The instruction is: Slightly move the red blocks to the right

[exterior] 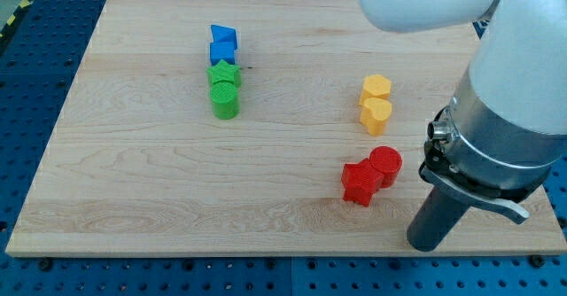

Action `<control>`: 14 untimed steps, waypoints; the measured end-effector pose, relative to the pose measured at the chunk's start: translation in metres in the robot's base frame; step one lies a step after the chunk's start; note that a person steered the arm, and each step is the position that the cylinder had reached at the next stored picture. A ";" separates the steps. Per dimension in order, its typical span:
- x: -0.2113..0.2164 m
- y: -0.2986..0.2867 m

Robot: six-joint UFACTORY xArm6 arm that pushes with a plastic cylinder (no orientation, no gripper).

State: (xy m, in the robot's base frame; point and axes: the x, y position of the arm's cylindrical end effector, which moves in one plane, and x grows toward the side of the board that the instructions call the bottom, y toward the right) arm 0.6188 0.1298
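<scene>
Two red blocks lie touching at the board's lower right: a red cylinder (385, 164) and, to its lower left, a red star-shaped block (360, 183). My tip (429, 245) rests on the board near the view's bottom edge. It is to the right of and below both red blocks and apart from them, with a gap of bare wood between. The arm's grey body covers the board's right edge.
A yellow hexagon (376, 87) and a yellow heart (376, 115) sit just above the red blocks. At upper left stand a blue triangle (223, 36), a blue cube (222, 54), a green star (224, 74) and a green cylinder (225, 103). The wooden board (133, 172) lies on a blue table.
</scene>
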 end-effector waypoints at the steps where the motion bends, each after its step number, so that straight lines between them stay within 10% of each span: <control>1: -0.001 -0.066; 3: -0.048 -0.160; 14: -0.045 -0.035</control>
State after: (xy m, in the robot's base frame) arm 0.5737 0.0945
